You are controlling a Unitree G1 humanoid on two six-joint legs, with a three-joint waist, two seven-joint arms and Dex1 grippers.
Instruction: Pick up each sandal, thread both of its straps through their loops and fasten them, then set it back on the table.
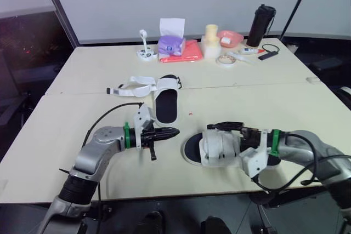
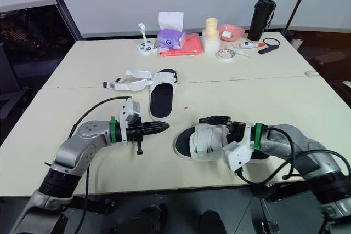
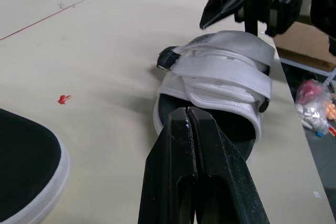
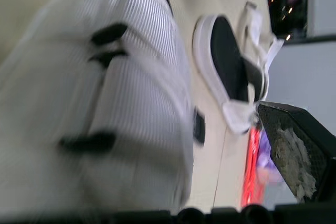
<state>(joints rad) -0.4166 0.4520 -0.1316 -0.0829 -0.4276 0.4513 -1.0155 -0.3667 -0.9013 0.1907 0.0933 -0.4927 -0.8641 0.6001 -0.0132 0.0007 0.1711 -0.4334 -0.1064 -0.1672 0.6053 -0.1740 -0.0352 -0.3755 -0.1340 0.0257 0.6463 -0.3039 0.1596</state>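
The left arm (image 1: pixel 101 147) and right arm (image 1: pixel 308 145) wear rounded silver-grey shells, each ringed at the wrist by a green band (image 1: pixel 126 135) beside a white block (image 1: pixel 143 118). Black cables (image 1: pixel 104 116) loop along both, and the left end effector (image 1: pixel 171 132) has two slim black fingers (image 3: pixel 173 182).

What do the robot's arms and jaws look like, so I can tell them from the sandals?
Both arms have silver-grey shells, a green ring at each wrist, a white camera bracket beside it, and black cables looping off the forearms. The left gripper ends in slim black jaws that taper to a point. The right gripper is black too.
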